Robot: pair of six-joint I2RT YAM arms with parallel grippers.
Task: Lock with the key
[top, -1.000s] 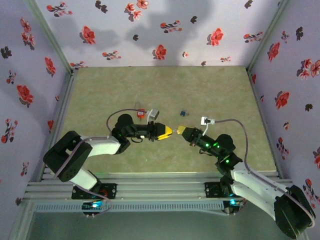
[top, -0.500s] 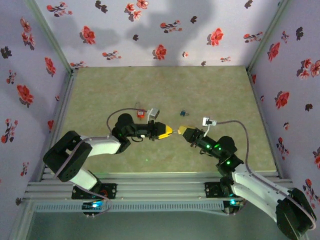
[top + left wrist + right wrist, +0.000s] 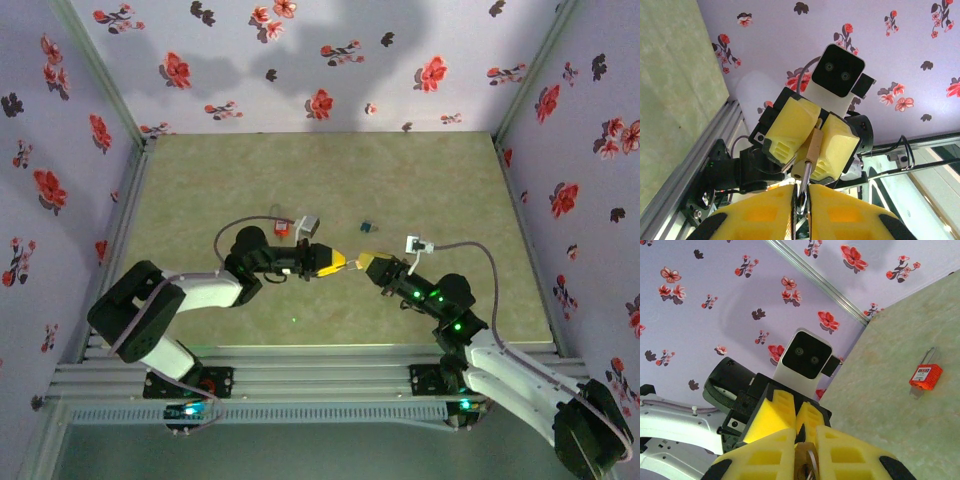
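The left gripper [image 3: 338, 262] was pinched on the key [image 3: 803, 184]. The right gripper [image 3: 368, 262] was clamped on the lock [image 3: 813, 145], with the two tip to tip above the table [image 3: 300, 170].

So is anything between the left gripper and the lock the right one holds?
Only the key is. The left gripper and right gripper meet tip to tip; a metal shaft runs straight from the left fingers to the brass lock. The red padlock lies on the table, off that line.
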